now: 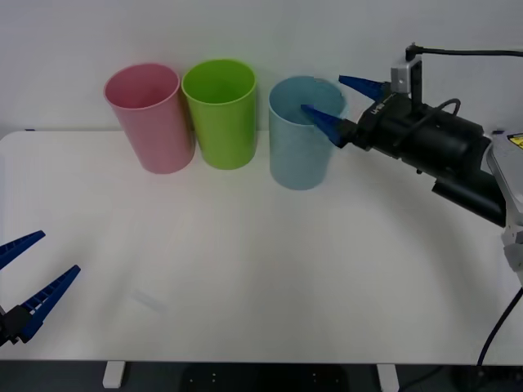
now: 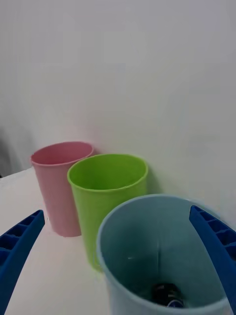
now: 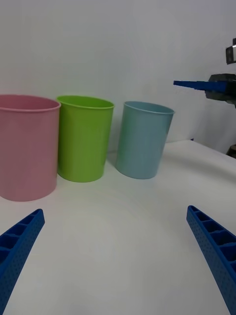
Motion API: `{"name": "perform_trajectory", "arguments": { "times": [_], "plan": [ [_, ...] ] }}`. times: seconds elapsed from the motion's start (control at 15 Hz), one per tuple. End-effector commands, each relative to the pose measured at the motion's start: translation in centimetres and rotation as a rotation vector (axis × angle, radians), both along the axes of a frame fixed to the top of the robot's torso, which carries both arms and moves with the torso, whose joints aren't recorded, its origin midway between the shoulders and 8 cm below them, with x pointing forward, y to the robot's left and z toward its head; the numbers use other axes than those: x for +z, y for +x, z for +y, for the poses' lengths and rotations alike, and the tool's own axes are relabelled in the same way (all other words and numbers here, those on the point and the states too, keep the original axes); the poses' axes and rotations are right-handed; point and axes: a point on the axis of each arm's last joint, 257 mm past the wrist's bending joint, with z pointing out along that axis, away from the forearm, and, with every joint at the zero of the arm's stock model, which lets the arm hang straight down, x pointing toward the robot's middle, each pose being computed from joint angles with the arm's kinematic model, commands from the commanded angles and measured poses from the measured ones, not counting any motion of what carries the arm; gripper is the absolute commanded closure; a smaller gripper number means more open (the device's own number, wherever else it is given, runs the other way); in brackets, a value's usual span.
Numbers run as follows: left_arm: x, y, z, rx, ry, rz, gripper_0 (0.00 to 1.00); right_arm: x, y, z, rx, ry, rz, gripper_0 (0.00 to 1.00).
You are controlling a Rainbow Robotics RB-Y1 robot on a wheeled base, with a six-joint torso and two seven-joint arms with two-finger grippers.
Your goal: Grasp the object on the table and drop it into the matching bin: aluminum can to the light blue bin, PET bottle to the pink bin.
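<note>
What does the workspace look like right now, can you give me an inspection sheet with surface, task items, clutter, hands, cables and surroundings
Surface: white table, bare in front of the bins.
Job's things: can lies at the bottom of the light blue bin; pink bin upright at the row's left end.
Clutter: lime green bin between pink and blue.
Hands: right hand open over the blue bin's rim; left hand open, raised at the table's near left edge.
Cables: black cable on the right arm.
Surroundings: plain white wall.
</note>
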Motion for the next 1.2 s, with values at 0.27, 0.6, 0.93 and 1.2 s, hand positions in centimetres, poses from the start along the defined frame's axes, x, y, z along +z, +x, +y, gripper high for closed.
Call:
{"name": "perform_trajectory", "arguments": {
  "times": [0.27,0.6,0.93,1.2],
  "plan": [
    [0.0,0.0,0.0,0.0,0.0,0.0,0.0,-3.4,-5.3,-2.1,0.072,-0.051,0.016,0.0],
    [0.0,0.0,0.0,0.0,0.0,0.0,0.0,-6.9,-8.9,-4.9,0.106,-0.175,-0.077,0.0],
    [0.0,0.0,0.0,0.0,0.0,0.0,0.0,-11.2,-11.8,-7.7,0.092,-0.217,-0.059,0.0],
    [0.0,0.0,0.0,0.0,0.0,0.0,0.0,-13.3,-15.2,-9.3,0.079,-0.204,-0.001,0.0]
  ]
}}
